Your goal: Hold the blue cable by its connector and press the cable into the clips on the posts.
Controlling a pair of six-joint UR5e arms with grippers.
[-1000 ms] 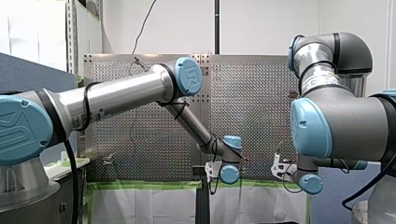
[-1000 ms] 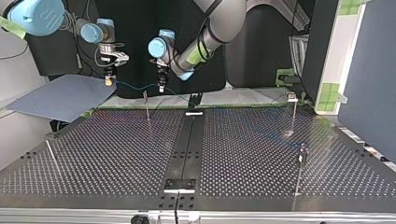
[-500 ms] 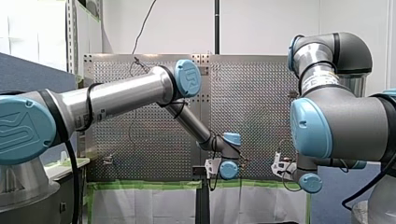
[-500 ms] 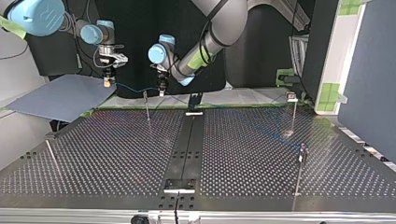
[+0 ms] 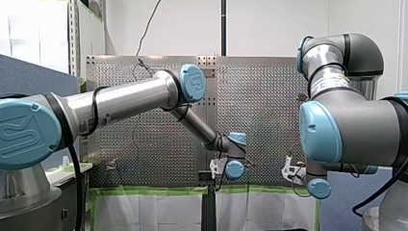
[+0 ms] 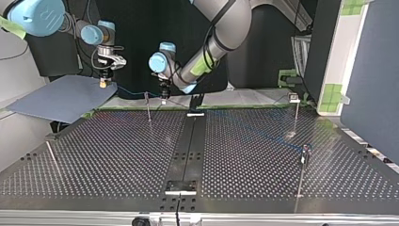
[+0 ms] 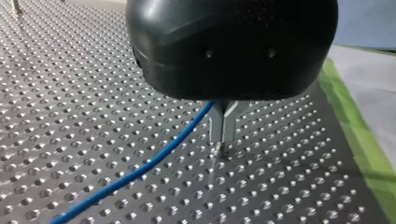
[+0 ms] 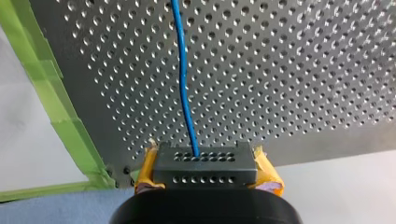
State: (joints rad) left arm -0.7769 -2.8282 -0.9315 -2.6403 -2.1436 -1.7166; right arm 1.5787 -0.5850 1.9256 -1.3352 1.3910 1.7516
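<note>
Lighting was bright and even, with faint shadows. The perforated worktop (image 6: 117, 155) glinted with small highlights; the wrist views' nearest foregrounds looked soft.

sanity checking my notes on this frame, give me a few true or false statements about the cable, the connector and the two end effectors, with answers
1. My right end effector is shut on the black connector. True.
2. The cable is red. False: it is blue.
3. My left end effector has yellow pads. False: its fingers are bare metal.
4. The cable leaves the connector and runs out over the perforated table. True.
5. Green tape borders the table. True.
</note>
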